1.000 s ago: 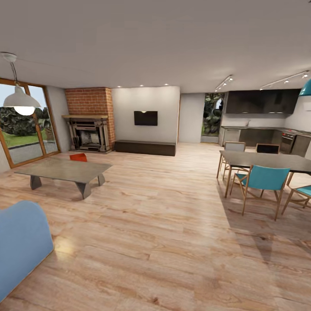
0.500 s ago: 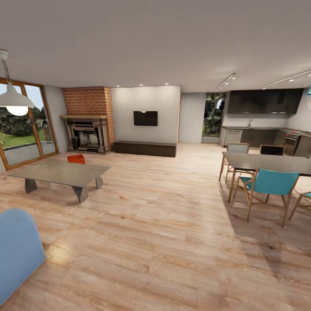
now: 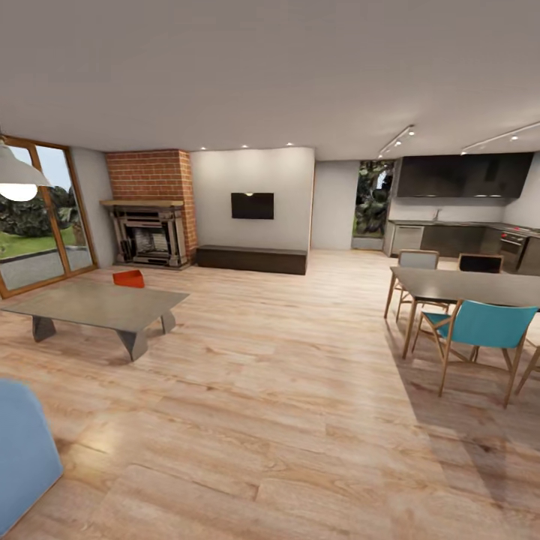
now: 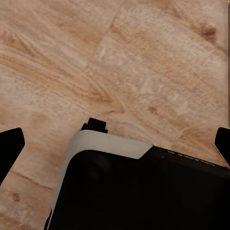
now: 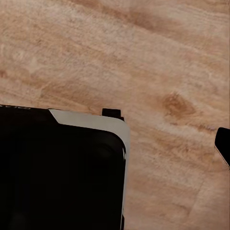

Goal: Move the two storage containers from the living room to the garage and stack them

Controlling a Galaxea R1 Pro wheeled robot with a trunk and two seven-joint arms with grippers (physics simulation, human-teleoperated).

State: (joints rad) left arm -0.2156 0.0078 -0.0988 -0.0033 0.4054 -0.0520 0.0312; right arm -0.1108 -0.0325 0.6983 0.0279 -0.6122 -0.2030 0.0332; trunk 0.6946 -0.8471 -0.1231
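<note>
At far left a pale pendant lamp (image 3: pixel 16 176) hangs by the window. One orange-red storage container (image 3: pixel 129 279) sits just behind the low grey tabletop (image 3: pixel 97 304), before the brick fireplace (image 3: pixel 150 217); the second is probably hidden. Dining chairs (image 3: pixel 480 330) stand right. The left claw (image 4: pixel 115 143) hangs spread and empty; I cannot tell the right claw's (image 5: pixel 223 143) state. The approach is in hand: next, drive to the container.

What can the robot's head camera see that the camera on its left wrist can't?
The head view takes in the room: an orange-red storage container behind the low grey table, the brick fireplace, the black TV and a teal chair. The left wrist view looks straight down at the robot's black-and-white base, with the left gripper, its jaws wide apart. Both views show the wood-plank floor.
</note>
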